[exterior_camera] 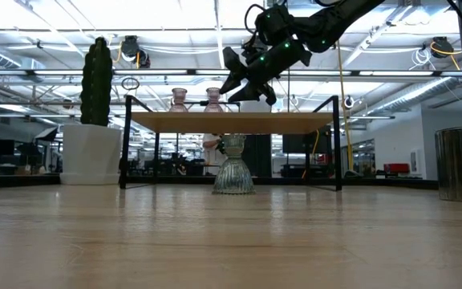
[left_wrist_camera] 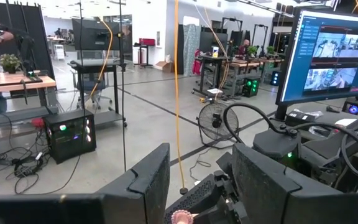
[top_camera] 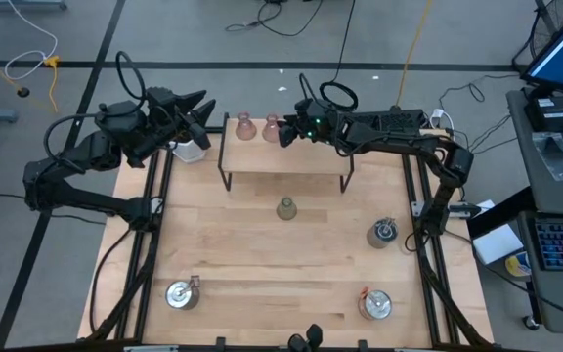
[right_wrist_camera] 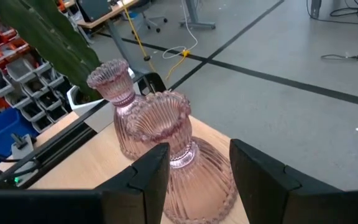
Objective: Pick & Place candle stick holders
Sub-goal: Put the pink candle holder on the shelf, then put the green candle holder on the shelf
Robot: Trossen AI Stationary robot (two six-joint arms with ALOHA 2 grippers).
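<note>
Two pale pink glass candle stick holders (top_camera: 245, 127) (top_camera: 271, 126) stand upright on their wide bases on a low wooden shelf (top_camera: 286, 158) at the table's far side. My right gripper (right_wrist_camera: 199, 155) is open, level with the nearer pink holder (right_wrist_camera: 179, 149), its fingers on either side of that holder's neck without plainly touching it. An olive-green holder (top_camera: 285, 208) stands on the table in front of the shelf. Three silver holders (top_camera: 383, 233) (top_camera: 181, 293) (top_camera: 375, 305) rest nearer the front. My left gripper (top_camera: 199, 110) hangs open at the far left, holding nothing.
A green cactus in a white pot (top_camera: 190, 149) stands just left of the shelf, under my left gripper. The shelf's black metal legs (exterior_camera: 125, 144) (exterior_camera: 337, 144) rise from the table. Bare wood lies between the olive holder and the silver ones.
</note>
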